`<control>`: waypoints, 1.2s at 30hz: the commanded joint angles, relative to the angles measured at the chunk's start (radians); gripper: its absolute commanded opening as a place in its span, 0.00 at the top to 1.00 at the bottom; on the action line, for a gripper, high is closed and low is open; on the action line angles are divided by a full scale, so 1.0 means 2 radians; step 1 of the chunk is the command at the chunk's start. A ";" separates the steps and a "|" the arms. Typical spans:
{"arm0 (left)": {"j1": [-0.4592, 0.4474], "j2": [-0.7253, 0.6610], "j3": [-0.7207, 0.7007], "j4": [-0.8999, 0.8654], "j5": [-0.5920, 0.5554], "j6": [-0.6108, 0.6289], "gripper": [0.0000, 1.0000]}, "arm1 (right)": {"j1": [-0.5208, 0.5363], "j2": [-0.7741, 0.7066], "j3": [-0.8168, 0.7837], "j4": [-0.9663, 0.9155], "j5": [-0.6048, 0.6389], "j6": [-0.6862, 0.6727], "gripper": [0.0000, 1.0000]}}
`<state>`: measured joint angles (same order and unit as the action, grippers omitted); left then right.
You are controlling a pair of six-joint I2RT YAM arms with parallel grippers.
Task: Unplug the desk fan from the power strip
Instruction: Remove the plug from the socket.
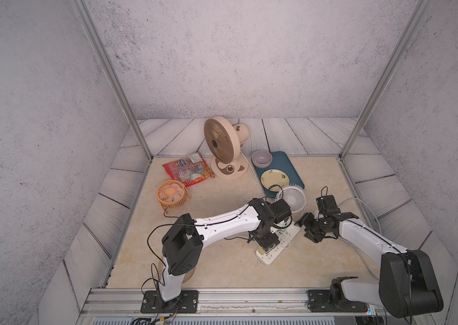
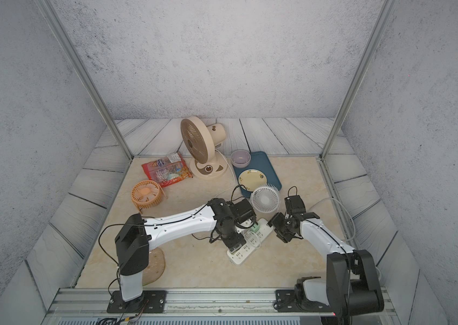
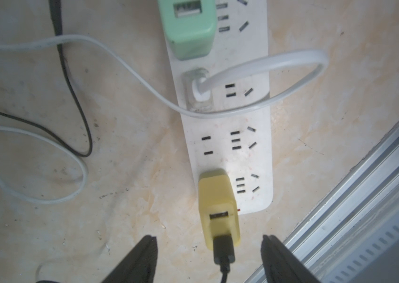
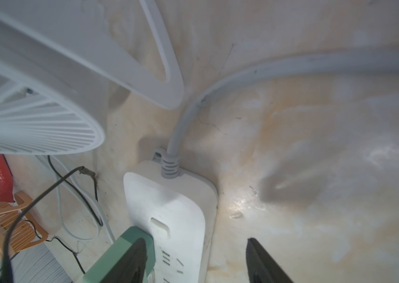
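The power strip [image 1: 268,257] sits front-right of the counter's [image 1: 222,267] middle: the open right hand [image 4: 196,239] should pin it while the open left hand [image 3: 208,236] clamps the yellow charger [image 3: 218,203] and pulls straight.

No legible text (snack bag [image 1: 188,173] print blurred).

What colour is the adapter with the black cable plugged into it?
Yellow; the adapter shows best in the left wrist view.

Stereo looks down; wrist cameras closely share power strip [image 3: 220,156].
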<state>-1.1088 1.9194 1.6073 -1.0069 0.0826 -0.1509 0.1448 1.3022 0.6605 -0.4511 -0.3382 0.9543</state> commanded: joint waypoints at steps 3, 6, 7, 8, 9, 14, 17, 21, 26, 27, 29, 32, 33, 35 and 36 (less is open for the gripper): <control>0.000 0.012 -0.013 0.011 0.004 -0.006 0.30 | -0.001 0.005 -0.017 0.026 -0.019 0.012 0.33; 0.000 0.020 -0.011 0.014 0.008 -0.007 0.39 | -0.001 0.003 -0.025 0.034 -0.024 0.013 0.37; 0.000 0.023 -0.010 0.016 0.010 -0.009 0.40 | -0.001 0.003 -0.028 0.038 -0.028 0.014 0.39; 0.000 0.026 -0.010 0.016 0.010 -0.008 0.41 | -0.001 0.004 -0.031 0.043 -0.033 0.016 0.42; 0.000 0.029 -0.009 0.016 0.010 -0.009 0.42 | 0.000 0.005 -0.034 0.047 -0.038 0.017 0.43; 0.002 0.029 -0.011 0.022 0.009 -0.015 0.48 | 0.001 0.001 -0.041 0.053 -0.046 0.018 0.47; 0.003 0.029 -0.013 0.021 0.010 -0.016 0.52 | 0.002 -0.007 -0.045 0.052 -0.053 0.019 0.48; 0.003 0.030 -0.021 0.027 0.018 -0.020 0.58 | 0.006 -0.016 -0.056 0.052 -0.058 0.019 0.49; 0.004 0.036 -0.027 0.028 0.024 -0.022 0.61 | 0.008 -0.018 -0.070 0.068 -0.073 0.021 0.52; 0.004 0.035 -0.028 0.029 0.024 -0.023 0.62 | 0.008 -0.017 -0.071 0.071 -0.077 0.021 0.52; 0.004 0.036 -0.027 0.030 0.024 -0.024 0.66 | 0.011 -0.015 -0.072 0.078 -0.082 0.022 0.53; 0.004 0.034 -0.027 0.031 0.023 -0.025 0.70 | 0.015 -0.007 -0.072 0.091 -0.088 0.024 0.53; 0.004 0.033 -0.027 0.032 0.022 -0.025 0.71 | 0.018 -0.004 -0.071 0.094 -0.090 0.025 0.53; 0.004 0.031 -0.026 0.033 0.020 -0.025 0.75 | 0.023 0.004 -0.070 0.101 -0.091 0.029 0.53; 0.004 0.031 -0.026 0.033 0.020 -0.025 0.77 | 0.025 0.007 -0.072 0.105 -0.091 0.032 0.53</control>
<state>-1.1053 1.9793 1.5654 -0.9424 0.1234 -0.2104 0.1818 1.2961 0.5213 -0.2672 -0.5026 0.9997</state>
